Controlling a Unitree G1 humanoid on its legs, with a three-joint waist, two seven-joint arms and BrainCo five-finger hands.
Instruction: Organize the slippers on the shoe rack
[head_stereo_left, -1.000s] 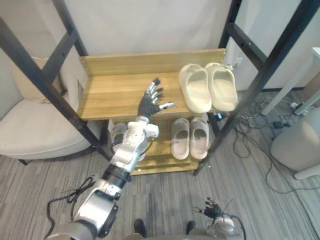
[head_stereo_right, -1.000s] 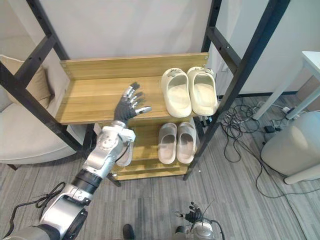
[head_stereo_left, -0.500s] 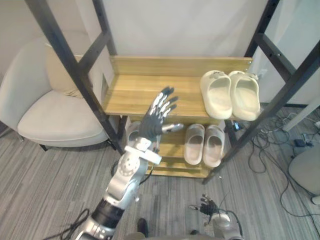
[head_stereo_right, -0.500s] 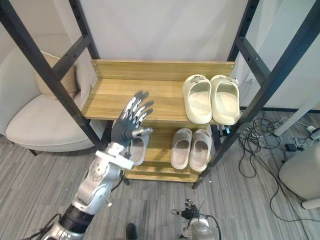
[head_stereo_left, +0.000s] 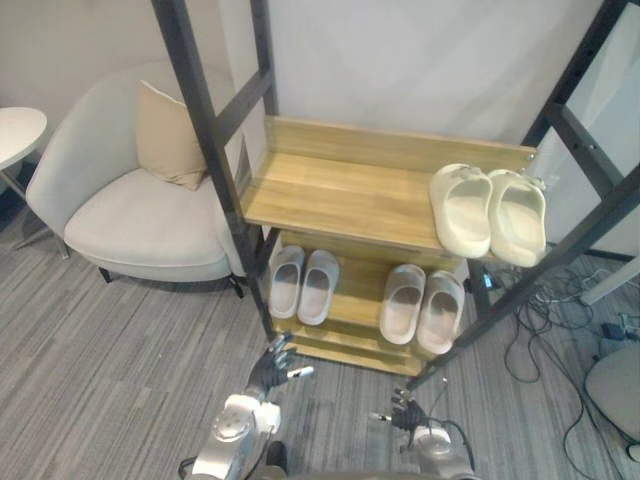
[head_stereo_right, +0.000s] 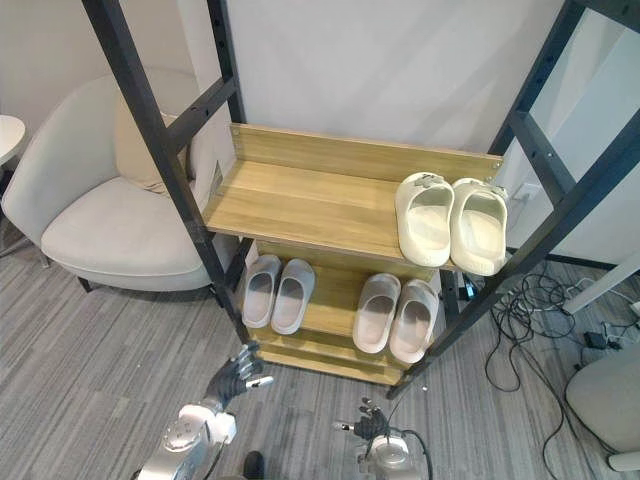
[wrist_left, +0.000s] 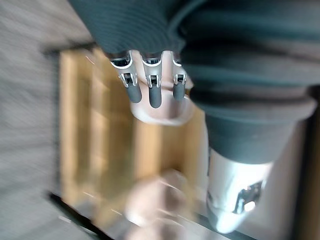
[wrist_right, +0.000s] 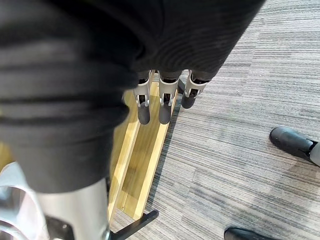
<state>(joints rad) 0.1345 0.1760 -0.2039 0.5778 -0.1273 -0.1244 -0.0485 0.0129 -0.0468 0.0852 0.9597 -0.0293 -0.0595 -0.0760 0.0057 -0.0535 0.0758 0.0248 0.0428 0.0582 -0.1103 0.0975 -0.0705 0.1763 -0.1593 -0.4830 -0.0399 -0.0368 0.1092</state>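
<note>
The wooden shoe rack (head_stereo_left: 340, 190) has a cream pair of slippers (head_stereo_left: 490, 210) at the right end of its upper shelf. On the lower shelf stand two pale grey pairs, one on the left (head_stereo_left: 303, 283) and one on the right (head_stereo_left: 423, 305). My left hand (head_stereo_left: 272, 366) hangs before the rack, well above the floor, open with fingers spread and holding nothing. My right hand (head_stereo_left: 405, 410) is also well above the floor, to the right, open and empty. In the right wrist view its straight fingers (wrist_right: 160, 102) point at the rack's bottom rail (wrist_right: 142, 160).
A beige armchair (head_stereo_left: 140, 220) with a tan cushion (head_stereo_left: 170, 140) stands left of the rack, and a white round table (head_stereo_left: 15, 130) at the far left. Slanted black frame posts (head_stereo_left: 215, 170) flank the shelves. Cables (head_stereo_left: 540, 320) lie on the floor at the right.
My left hand has dropped and drawn back from the upper shelf. The camera has shifted, so the rack sits further right and the armchair shows more. The slippers have not moved.
</note>
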